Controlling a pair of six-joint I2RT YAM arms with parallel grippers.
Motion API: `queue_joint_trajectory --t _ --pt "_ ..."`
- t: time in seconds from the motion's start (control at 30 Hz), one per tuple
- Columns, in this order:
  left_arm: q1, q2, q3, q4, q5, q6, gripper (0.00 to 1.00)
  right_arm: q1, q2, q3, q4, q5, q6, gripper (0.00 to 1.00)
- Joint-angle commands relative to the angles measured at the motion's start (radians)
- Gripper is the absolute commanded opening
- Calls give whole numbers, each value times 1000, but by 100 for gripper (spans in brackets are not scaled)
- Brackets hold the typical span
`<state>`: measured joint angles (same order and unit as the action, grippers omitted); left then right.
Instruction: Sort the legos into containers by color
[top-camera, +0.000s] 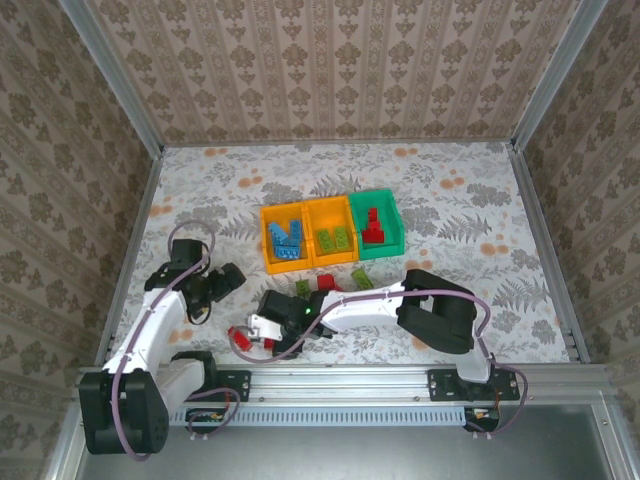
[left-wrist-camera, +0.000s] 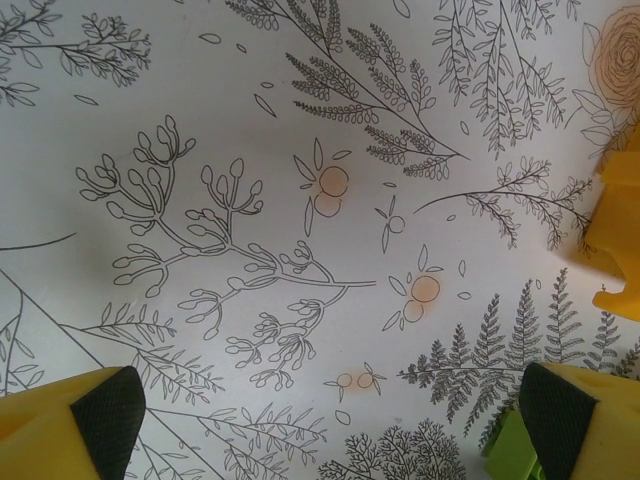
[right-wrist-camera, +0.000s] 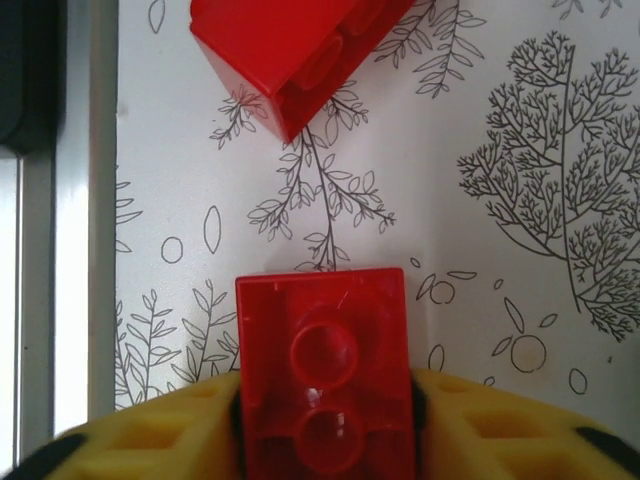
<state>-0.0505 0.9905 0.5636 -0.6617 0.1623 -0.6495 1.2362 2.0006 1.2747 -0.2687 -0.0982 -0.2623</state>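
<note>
The right claw (right-wrist-camera: 322, 398) had its yellow fingers (right-wrist-camera: 190, 425) closed on a small red studded plastic brick (right-wrist-camera: 322, 330), hollow underside towards the wrist camera and a pad against each long side. Whether it had left the flower-printed worktop (right-wrist-camera: 480, 300) could not be told. Just beyond it lay a second red plastic brick (right-wrist-camera: 290, 50), untouched, and to one side ran the grey metal edge rail (right-wrist-camera: 75, 250). The left claw (left-wrist-camera: 325, 430) hung wide open and empty above bare worktop, with a lime green piece (left-wrist-camera: 515, 455), likely a brick, beside one finger. Farther out, three open plastic bins stood touching in a row: an orange bin (top-camera: 266, 240) holding blue bricks (top-camera: 285, 242), a second orange bin (top-camera: 327, 204) holding lime green bricks (top-camera: 333, 240), and a green bin (top-camera: 397, 222) holding red bricks (top-camera: 374, 228). A loose red brick (top-camera: 327, 283) lay just in front of them between two green ones. The step in hand looked like the grasp of a red brick, just made. The next move would call for a clean lift, a carry over the loose pieces, and a release above the green bin rather than its orange neighbour.
</note>
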Motion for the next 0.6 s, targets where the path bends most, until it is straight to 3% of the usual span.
queue_joint_trajectory --t 0.0,0.17,0.3,0.57 --pt "6 -25 -13 -10 14 15 100 6 5 13 -18 0 5 36" --pt "6 -45 -8 -33 3 13 100 -9 -101 -45 34 -1 36 30" --pt "-5 -80 -12 -66 -13 3 100 -76 -254 -131 109 15 100 28" --pt "-66 -205 -20 -139 -79 -65 100 -425 -441 -213 113 91 257 25"
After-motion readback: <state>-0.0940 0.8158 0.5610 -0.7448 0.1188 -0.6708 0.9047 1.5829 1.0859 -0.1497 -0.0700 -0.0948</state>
